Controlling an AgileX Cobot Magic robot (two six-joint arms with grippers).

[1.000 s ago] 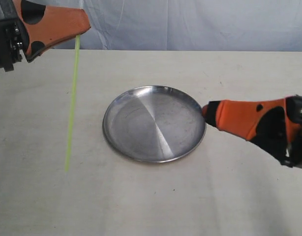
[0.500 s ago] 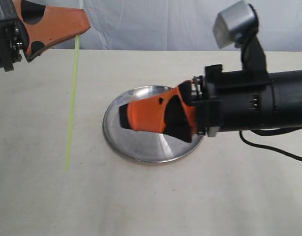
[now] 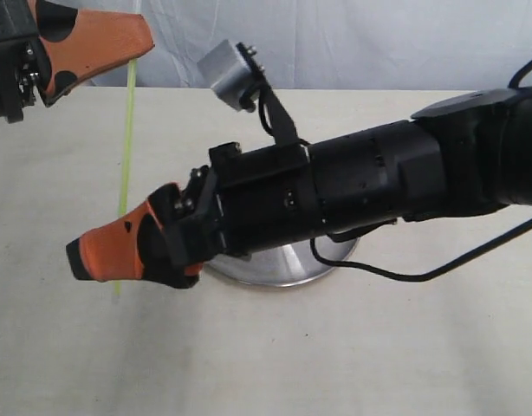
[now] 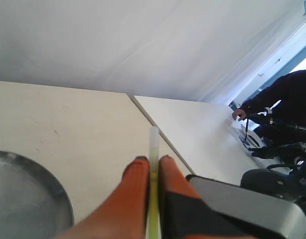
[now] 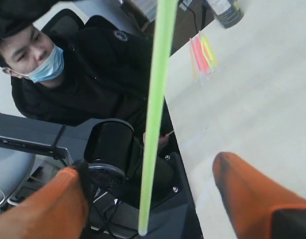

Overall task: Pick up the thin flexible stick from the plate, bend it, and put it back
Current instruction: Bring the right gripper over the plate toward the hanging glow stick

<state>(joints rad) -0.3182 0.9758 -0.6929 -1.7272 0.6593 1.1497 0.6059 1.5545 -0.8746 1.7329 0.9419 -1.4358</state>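
The thin flexible stick [image 3: 125, 156], pale yellow-green and straight, hangs upright over the table left of the plate. My left gripper [image 3: 147, 42] is shut on its top end; the left wrist view shows the stick [image 4: 154, 144] pinched between both orange fingers [image 4: 135, 189]. My right arm reaches across the plate [image 3: 283, 267], hiding most of it. The right gripper [image 3: 75, 258] sits at the stick's lower end. In the right wrist view that gripper [image 5: 145, 167] is open, with the stick [image 5: 155, 99] hanging free between its fingers and touching neither.
A masked person [image 5: 38, 55] sits beyond the table edge. A bundle of coloured sticks [image 5: 203, 52] lies on the table. A second table [image 4: 203, 134] adjoins this one. The right arm's cable [image 3: 405, 276] trails over the table.
My right arm has swept left across the plate and now has its open fingers around the stick's lower end. The left gripper and the stick have stayed put.
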